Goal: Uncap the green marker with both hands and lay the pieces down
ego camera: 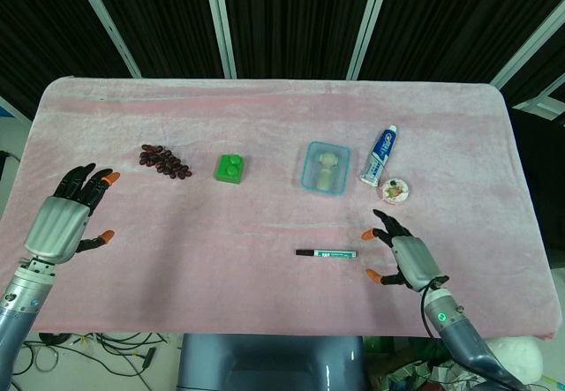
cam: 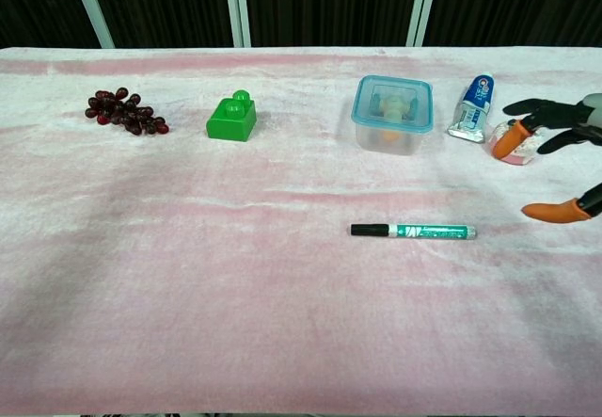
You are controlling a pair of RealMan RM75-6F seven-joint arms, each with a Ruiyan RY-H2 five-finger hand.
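pink cloth (ego camera: 265, 109) covers the table before dark panels; green marker (ego camera: 326, 253) lies capped near centre. right hand (ego camera: 404, 259), fingers spread, empty, hovers just right; left hand (ego camera: 66, 217) spread, empty, far left.

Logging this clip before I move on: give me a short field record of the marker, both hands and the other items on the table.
marker: green marker lying flat on the pink cloth, black cap on, untouched
right hand: right hand open, just right of the marker, apart from it
left hand: left hand open, at the far left edge
other items: grapes, green block, lidded container, toothpaste tube, small cake
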